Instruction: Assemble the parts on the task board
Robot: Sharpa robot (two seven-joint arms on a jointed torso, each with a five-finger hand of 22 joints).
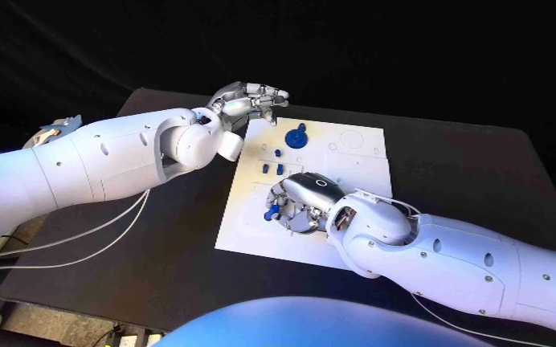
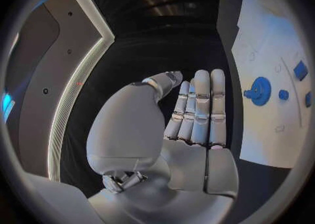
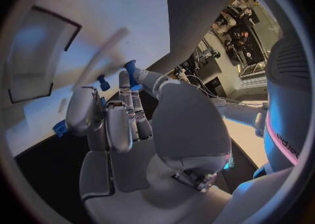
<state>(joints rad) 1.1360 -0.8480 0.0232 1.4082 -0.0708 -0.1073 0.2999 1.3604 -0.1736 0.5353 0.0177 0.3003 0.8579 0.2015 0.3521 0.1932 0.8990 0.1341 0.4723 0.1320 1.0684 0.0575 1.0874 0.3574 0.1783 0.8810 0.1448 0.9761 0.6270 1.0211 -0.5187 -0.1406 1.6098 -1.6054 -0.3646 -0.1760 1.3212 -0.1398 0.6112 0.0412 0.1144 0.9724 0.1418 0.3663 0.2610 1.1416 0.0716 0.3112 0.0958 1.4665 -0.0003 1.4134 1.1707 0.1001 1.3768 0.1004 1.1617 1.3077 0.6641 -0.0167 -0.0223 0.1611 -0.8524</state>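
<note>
- You are looking at the white rectangular task board lying in the middle of the head view on the black table
- Your left silver many-fingered hand is hovering at the upper left of the board, just off its far corner; in the left wrist view its fingers are lying straight and close together with nothing in them
- A round blue toothed gear part is standing on the board in the upper middle of the head view, near that left hand; it is also showing at the right of the left wrist view
- Several small blue block parts are sitting on the board just below the gear
- Your right silver hand is held well above the board's lower left area, fingers curled down toward it
- A small blue piece is sitting at the fingertips of that right hand; I cannot tell whether the hand is gripping it or only touching it
</note>
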